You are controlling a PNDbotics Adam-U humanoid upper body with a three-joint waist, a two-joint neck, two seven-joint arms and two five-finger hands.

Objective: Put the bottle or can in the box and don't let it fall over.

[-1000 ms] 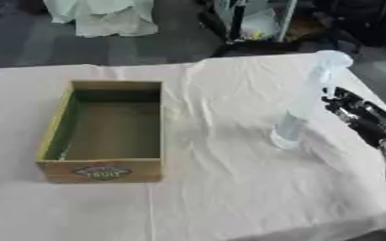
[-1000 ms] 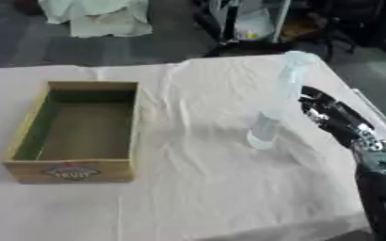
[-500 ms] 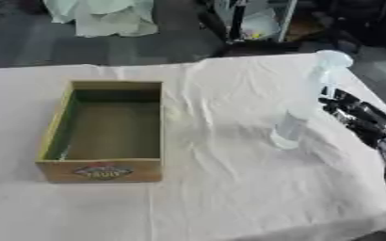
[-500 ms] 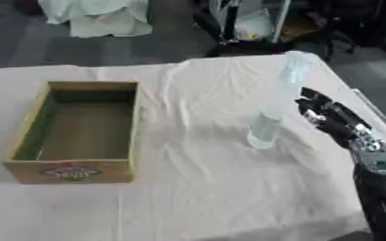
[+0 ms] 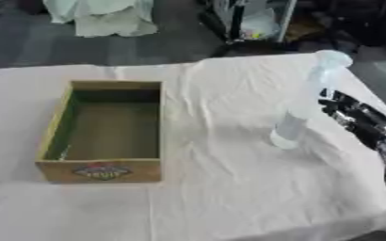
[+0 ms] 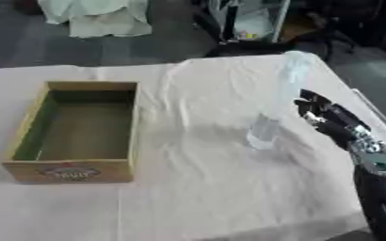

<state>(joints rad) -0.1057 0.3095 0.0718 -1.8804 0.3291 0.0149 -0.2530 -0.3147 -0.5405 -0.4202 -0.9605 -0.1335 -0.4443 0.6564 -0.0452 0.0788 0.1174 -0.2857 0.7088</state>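
Observation:
A tall clear plastic bottle (image 5: 304, 104) with a pale cap stands upright on the white cloth, right of centre. My right hand (image 6: 323, 116) comes in from the lower right and sits just right of the bottle, a small gap away, its fingers relaxed and holding nothing. The wooden box (image 5: 107, 130) lies to the left, open on top with a green inner wall and a printed label on its near side; nothing is in it. The left hand shows in neither view.
The white tablecloth (image 5: 213, 197) is creased between the box and the bottle. The table's right edge (image 6: 369, 110) runs close behind my right hand. Beyond the far edge are a white draped heap (image 5: 106, 16) and dark equipment.
My right hand has edged slightly left, closer to the bottle. The bottle and the box have stayed where they were.

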